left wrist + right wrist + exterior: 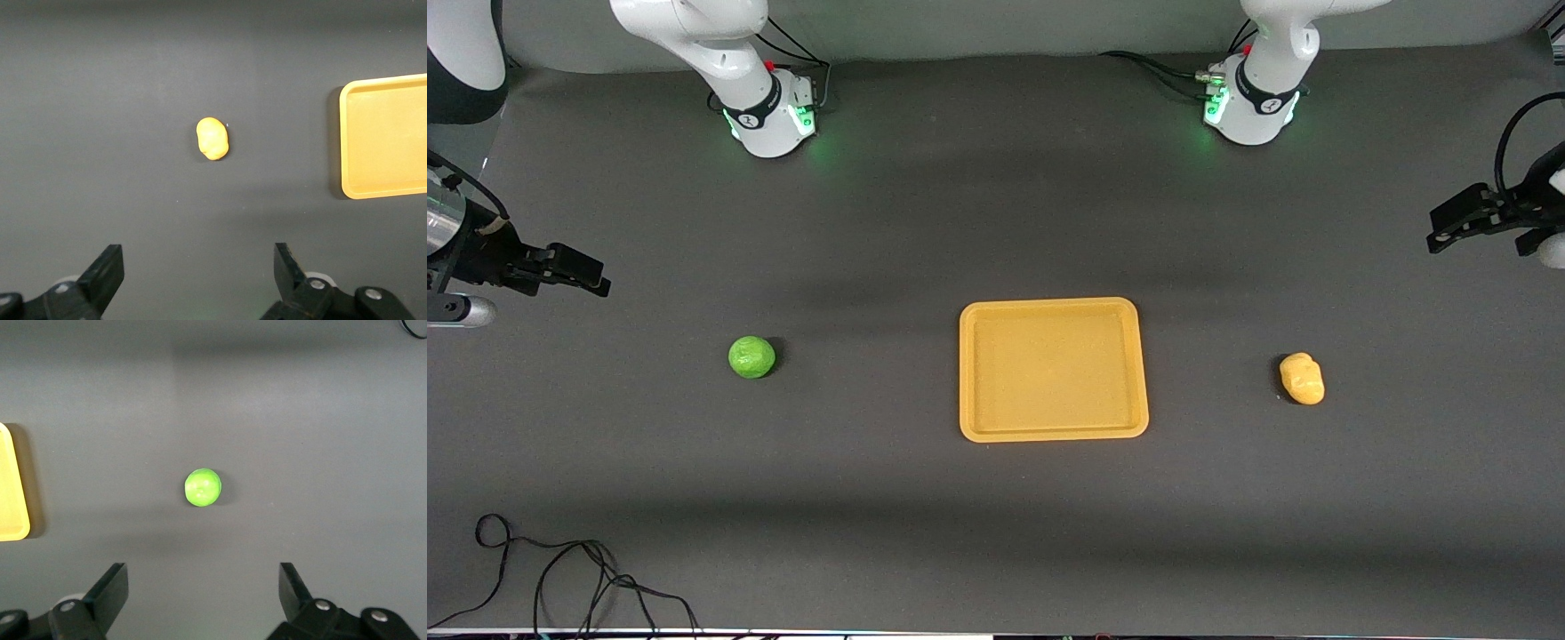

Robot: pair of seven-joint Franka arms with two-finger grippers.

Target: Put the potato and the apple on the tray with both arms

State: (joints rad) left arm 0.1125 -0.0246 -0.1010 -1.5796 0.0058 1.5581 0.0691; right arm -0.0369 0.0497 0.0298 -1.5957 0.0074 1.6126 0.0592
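The orange-yellow tray (1053, 432) lies empty at the table's middle. The green apple (751, 356) sits on the table toward the right arm's end; it also shows in the right wrist view (202, 487). The yellow potato (1302, 378) lies toward the left arm's end and shows in the left wrist view (212, 139). My right gripper (591, 274) hangs open and empty above the table at the right arm's end, apart from the apple. My left gripper (1440, 233) hangs open and empty above the table at the left arm's end, apart from the potato. In the wrist views the left gripper (198, 267) and the right gripper (200, 587) hold nothing.
A loose black cable (560, 578) lies on the table near the front camera's edge at the right arm's end. The two arm bases (774, 116) (1249, 107) with green lights stand along the table's edge farthest from the camera. The tray's edge shows in both wrist views (383, 193) (10, 487).
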